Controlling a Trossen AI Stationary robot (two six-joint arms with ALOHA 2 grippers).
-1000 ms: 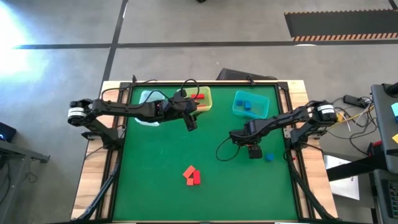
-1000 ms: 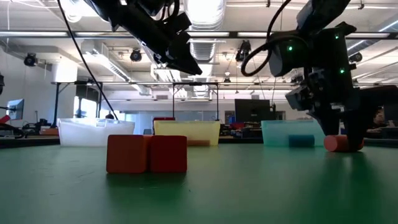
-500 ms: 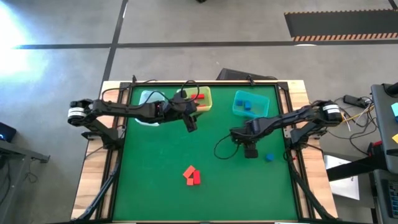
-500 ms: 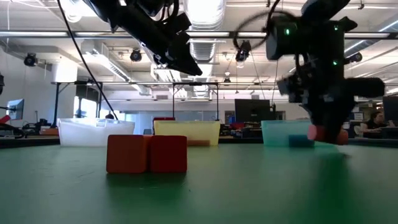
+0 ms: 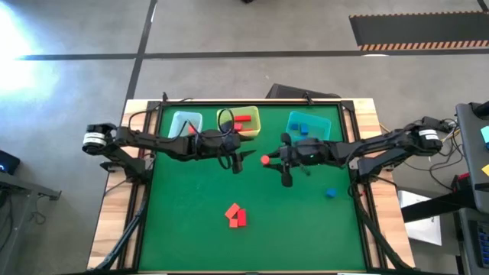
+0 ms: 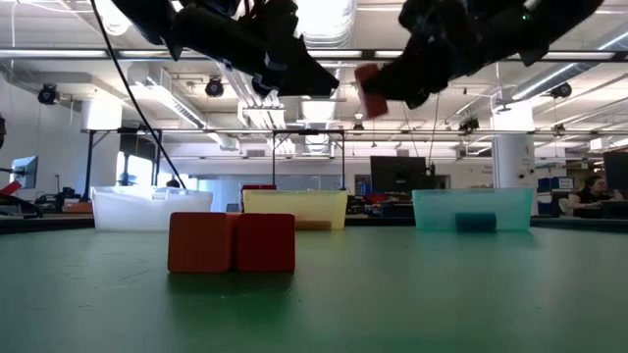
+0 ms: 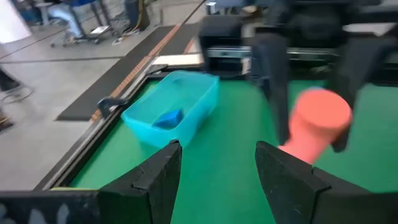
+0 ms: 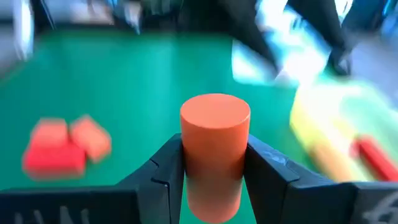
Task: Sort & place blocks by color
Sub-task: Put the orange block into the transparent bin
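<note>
From above, the right gripper hangs over the middle of the green table, pinching a little orange-red cylinder. The left gripper floats close by, facing it, with its fingers apart and nothing between them. Three red blocks sit touching each other nearer the front. One blue block lies alone by the right side. At the back stand a clear bin, a yellow bin with red pieces in it, and a teal bin with blue pieces.

From table height, the cylinder is high in the air, well above the three red blocks.

The left wrist camera sees the cylinder squeezed between the other arm's fingers.

The right wrist camera shows the cylinder held tight by both dark fingers.
</note>
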